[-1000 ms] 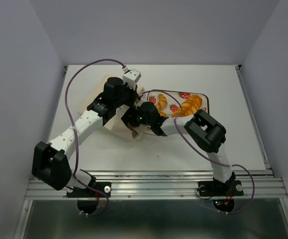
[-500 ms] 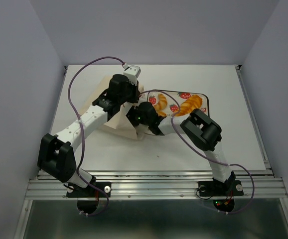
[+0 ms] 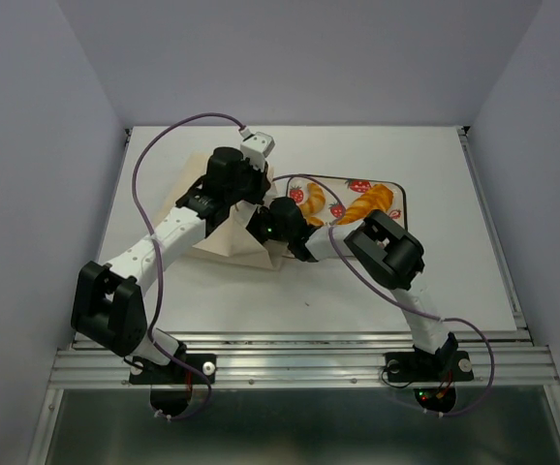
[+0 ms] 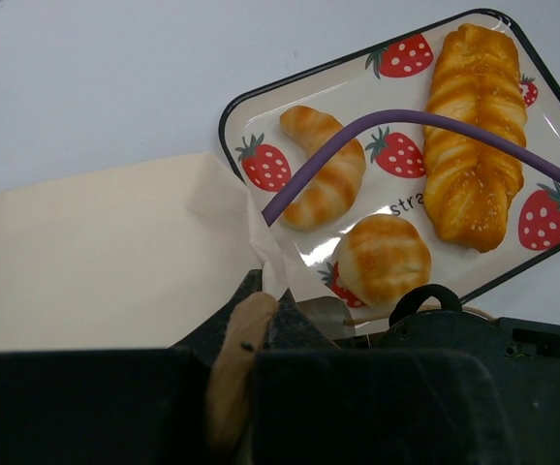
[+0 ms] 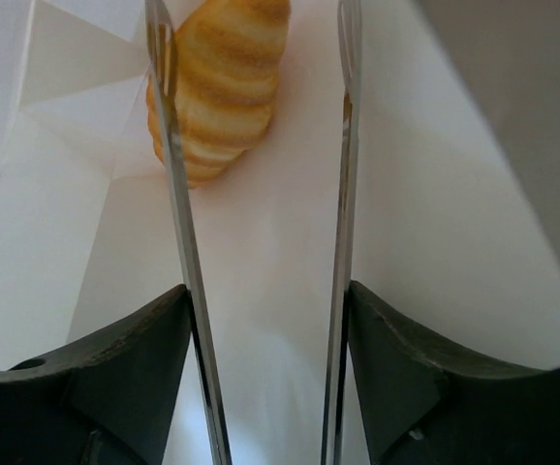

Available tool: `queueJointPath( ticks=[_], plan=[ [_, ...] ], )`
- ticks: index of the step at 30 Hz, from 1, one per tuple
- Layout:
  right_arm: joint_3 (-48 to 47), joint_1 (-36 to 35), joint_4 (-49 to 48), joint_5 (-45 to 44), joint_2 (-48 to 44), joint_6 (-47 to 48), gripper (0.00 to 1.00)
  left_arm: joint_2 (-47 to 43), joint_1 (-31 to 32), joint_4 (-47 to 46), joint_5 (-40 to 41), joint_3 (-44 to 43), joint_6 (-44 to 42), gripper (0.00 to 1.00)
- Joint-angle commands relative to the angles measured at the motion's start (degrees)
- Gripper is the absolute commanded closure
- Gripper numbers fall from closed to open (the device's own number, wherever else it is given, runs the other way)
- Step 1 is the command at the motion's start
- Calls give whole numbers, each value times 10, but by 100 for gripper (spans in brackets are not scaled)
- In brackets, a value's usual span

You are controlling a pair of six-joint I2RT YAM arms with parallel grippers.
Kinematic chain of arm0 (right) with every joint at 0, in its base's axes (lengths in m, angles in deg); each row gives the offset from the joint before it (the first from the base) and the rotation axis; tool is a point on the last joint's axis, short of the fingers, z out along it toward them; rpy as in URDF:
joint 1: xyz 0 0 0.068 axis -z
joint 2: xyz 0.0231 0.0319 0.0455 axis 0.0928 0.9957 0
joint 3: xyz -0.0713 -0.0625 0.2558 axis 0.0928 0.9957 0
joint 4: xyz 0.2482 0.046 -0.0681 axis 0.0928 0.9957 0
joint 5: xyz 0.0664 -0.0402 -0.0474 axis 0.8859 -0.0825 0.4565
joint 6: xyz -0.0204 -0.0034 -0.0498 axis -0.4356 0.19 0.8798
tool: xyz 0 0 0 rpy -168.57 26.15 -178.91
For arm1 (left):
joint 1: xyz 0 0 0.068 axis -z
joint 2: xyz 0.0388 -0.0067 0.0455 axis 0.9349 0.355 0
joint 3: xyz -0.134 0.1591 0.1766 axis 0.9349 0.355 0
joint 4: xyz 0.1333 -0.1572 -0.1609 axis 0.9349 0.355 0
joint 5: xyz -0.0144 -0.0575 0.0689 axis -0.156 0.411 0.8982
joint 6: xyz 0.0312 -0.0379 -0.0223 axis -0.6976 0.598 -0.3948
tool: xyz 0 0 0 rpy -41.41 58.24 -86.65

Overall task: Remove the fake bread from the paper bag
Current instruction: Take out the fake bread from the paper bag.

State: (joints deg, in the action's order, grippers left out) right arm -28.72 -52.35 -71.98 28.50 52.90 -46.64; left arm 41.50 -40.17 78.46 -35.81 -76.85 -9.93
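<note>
Item: one glossy golden-orange ridged toy bread roll (image 5: 224, 87) inside the matte cream paper bag (image 4: 96, 252), at 12 o'clock from your right gripper (image 5: 251, 39). That gripper's thin blades are spread wide and hold nothing.

On the shiny strawberry-print tray (image 4: 236, 111): a curved croissant (image 4: 324, 179), a round roll (image 4: 382, 260) and a long plaited loaf (image 4: 474, 136).

The bag lies on the white table (image 3: 406, 281), at 9 o'clock from the tray. Your left gripper (image 4: 256, 329) is pinched onto its rim.

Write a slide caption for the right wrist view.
Open right gripper inside the paper bag, with a ridged fake bread loaf lying just ahead of its fingers.
</note>
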Motion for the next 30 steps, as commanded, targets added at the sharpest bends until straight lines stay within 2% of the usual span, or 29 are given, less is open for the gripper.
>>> queueJointPath(
  ticks=[1, 5, 15, 21, 30],
  plan=[
    [-22, -14, -12, 71, 15, 32, 35, -28, 28, -67, -143, -13, 1, 100],
    [-5, -14, -30, 55, 9, 27, 55, -17, 29, -61, -138, -22, 1, 100],
    [61, -14, -36, 2, -61, 34, 78, -17, 27, -44, -13, -28, 29, 100],
    [129, -14, -29, -37, -132, 33, 85, -29, 20, -39, 40, -18, 39, 100],
    [197, -14, 38, -104, -235, 27, 90, -17, 15, -38, 63, -21, 59, 100]
  ],
)
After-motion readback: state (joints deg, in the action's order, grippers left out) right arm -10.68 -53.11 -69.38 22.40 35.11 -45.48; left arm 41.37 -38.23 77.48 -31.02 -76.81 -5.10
